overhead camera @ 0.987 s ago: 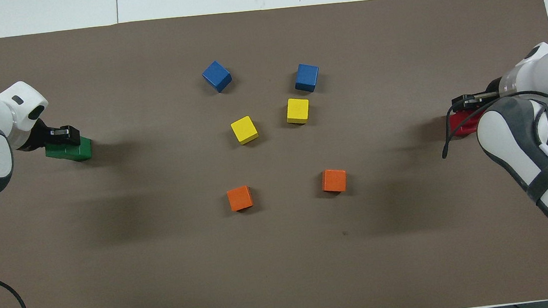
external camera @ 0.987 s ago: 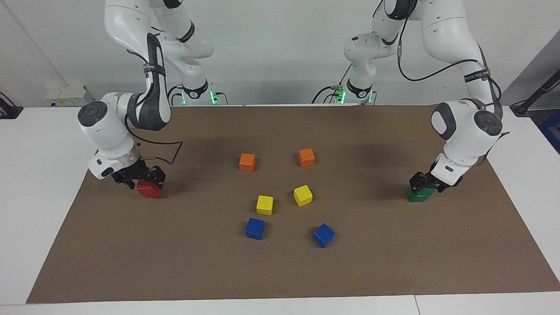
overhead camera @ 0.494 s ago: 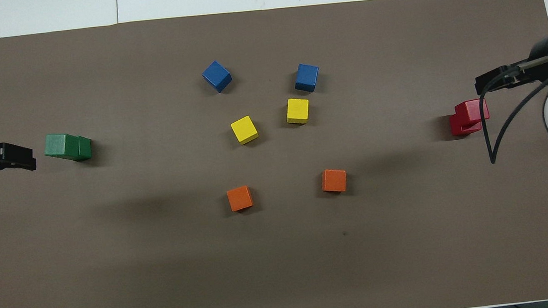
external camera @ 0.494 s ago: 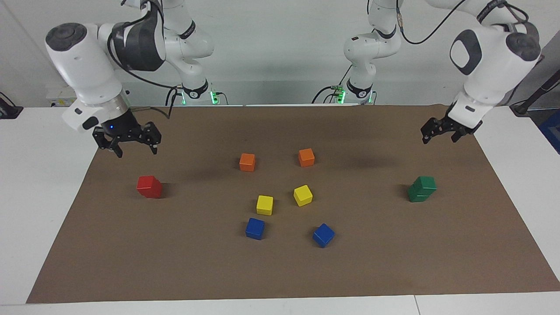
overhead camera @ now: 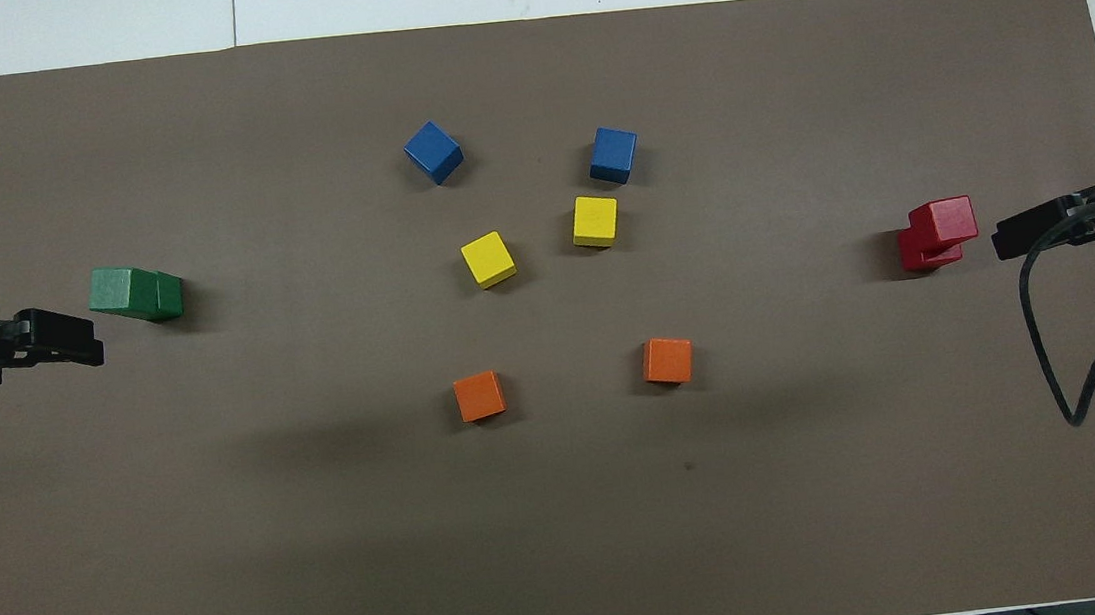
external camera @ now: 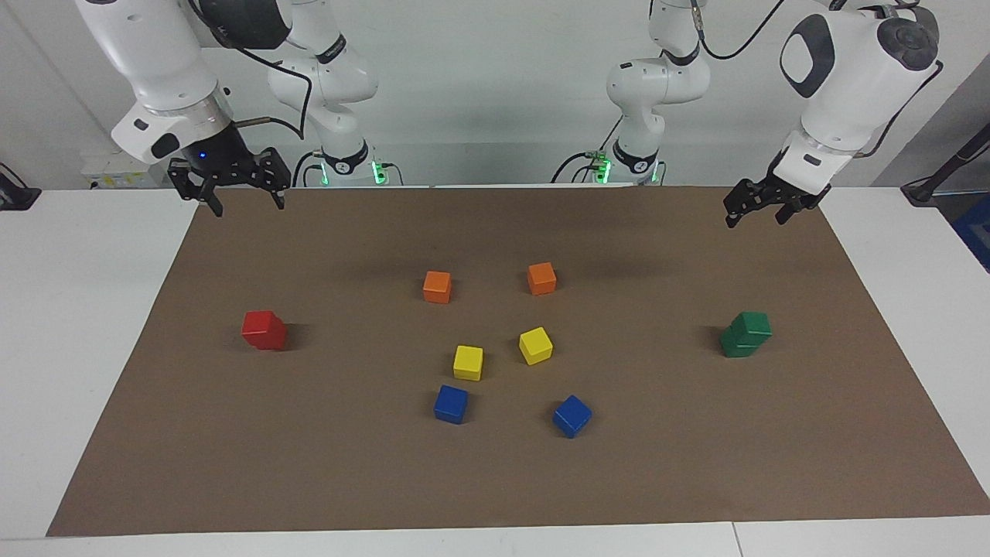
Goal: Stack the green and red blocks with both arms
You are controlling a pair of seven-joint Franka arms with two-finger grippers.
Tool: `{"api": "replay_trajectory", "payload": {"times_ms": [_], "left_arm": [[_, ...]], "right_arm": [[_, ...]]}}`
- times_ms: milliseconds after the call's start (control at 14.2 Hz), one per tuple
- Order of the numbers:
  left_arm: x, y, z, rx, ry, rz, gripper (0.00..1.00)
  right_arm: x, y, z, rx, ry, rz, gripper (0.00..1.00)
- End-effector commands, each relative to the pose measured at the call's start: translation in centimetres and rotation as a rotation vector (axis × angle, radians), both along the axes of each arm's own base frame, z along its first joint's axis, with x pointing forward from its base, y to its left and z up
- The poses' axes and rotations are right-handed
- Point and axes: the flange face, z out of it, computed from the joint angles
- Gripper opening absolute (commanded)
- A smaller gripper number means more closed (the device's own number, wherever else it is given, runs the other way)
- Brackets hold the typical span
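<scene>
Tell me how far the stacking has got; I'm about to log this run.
It looks finished. Done: the green stack stands two cubes high at the left arm's end of the mat, the red stack likewise at the right arm's end, its top cube sitting slightly off-centre. In hand: nothing; the left gripper and right gripper are open, empty and raised above the mat. Left: nothing visible.
</scene>
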Motion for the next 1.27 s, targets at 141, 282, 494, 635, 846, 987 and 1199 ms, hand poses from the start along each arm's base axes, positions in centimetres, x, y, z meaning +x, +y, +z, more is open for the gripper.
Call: {"api": "replay_trajectory", "payload": {"times_ms": [141, 282, 494, 635, 846, 987, 1199], "left_arm": [[0.7, -1.4, 0.0, -0.019, 0.016, 0.019, 1.0], [2.5, -1.5, 1.2, -0.017, 0.033, 0.014, 1.0], [1.0, -1.7, 1.4, -0.014, 0.051, 0.006, 1.0], [1.0, -1.9, 1.4, -0.013, 0.051, 0.005, 1.0], [1.1, -1.9, 1.5, -0.013, 0.047, 0.003, 1.0], [1.1, -1.8, 1.6, -0.014, 0.044, 0.005, 1.0], [1.2, -1.8, 1.5, -0.014, 0.04, 0.005, 1.0]], "right_arm": [[-0.3, -0.6, -0.2, 0.009, 0.007, -0.028, 1.0], [-0.3, -0.7, -0.2, 0.012, 0.01, -0.03, 1.0], [-0.3, -0.7, -0.2, 0.004, 0.012, -0.028, 1.0], [-0.3, 0.0, -0.2, -0.005, 0.008, -0.012, 1.0], [-0.3, -0.4, -0.2, -0.002, 0.012, -0.021, 1.0], [-0.4, -0.7, -0.2, -0.002, 0.012, -0.024, 1.0], [-0.4, -0.7, -0.2, -0.004, 0.012, -0.024, 1.0]]}}
